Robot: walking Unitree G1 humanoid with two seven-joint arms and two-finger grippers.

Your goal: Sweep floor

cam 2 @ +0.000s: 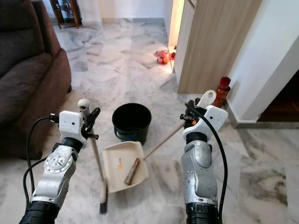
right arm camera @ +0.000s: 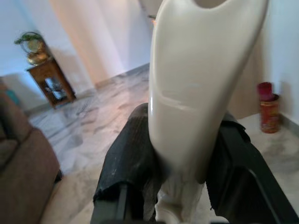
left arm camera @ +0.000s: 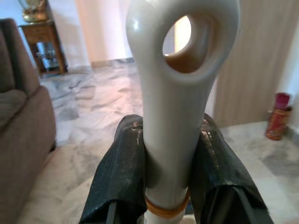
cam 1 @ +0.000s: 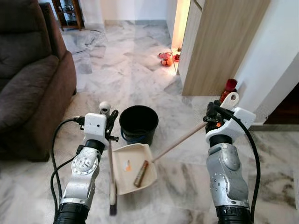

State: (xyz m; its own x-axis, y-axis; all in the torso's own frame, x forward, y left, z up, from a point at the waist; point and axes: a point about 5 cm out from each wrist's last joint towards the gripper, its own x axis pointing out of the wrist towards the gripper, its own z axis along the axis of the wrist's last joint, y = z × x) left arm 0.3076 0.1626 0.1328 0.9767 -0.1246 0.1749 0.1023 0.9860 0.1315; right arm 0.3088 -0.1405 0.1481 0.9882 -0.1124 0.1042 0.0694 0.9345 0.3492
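On a marble floor (cam 1: 140, 60), the left gripper (cam 1: 111, 122) is clamped on the white handle of a broom (cam 1: 133, 168), its brush head resting on the floor. The right gripper (cam 1: 214, 113) is closed around the white grip of a dustpan (cam 1: 180, 140), which lies just near of a black bin. A brown sofa (cam 1: 28, 79) stands at left, a red canister (cam 1: 228, 89) far right.

A cream dustpan (cam 1: 132, 167) lies on the marble floor (cam 1: 140, 70) just before a black bucket (cam 1: 138, 123). What appears to be a brown tube (cam 1: 141, 173) rests inside the dustpan, the dustpan's wooden handle (cam 1: 180, 140) slanting up and away from the bucket.
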